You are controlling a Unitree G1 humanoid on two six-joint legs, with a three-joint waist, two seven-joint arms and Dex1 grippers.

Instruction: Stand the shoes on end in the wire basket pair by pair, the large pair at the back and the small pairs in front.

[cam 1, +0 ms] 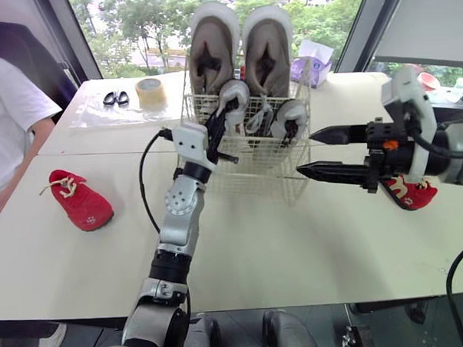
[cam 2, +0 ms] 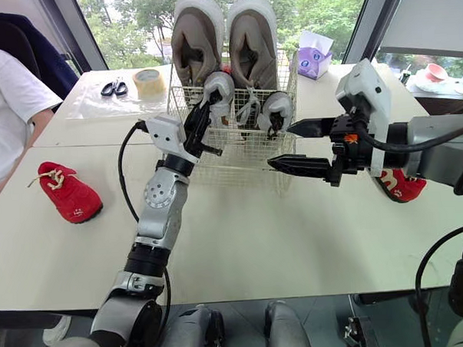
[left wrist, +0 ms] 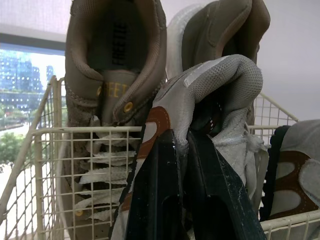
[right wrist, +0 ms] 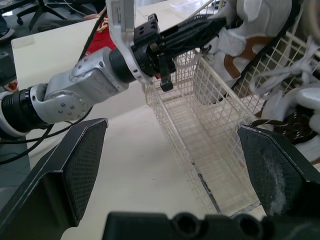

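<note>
The wire basket (cam 1: 247, 169) stands mid-table at the back. A large beige pair (cam 1: 214, 47) stands on end along its rear. In front of that pair, my left gripper (cam 1: 227, 112) is shut on the collar of a small white-and-brown shoe (left wrist: 220, 80), held upright at the basket's left side. Its mate (cam 1: 292, 113) stands in the basket to the right. One red shoe (cam 1: 80, 200) lies on the table's left. The other red shoe (cam 1: 409, 194) lies at the right, behind my right arm. My right gripper (cam 1: 307, 152) is open, level with the basket's right front corner, holding nothing.
A person in a white shirt (cam 1: 6, 114) sits at the table's left edge. Scissors (cam 1: 115, 98) and a tape roll (cam 1: 150, 92) lie at the back left. A purple tissue box (cam 1: 311, 66) sits behind the basket on the right.
</note>
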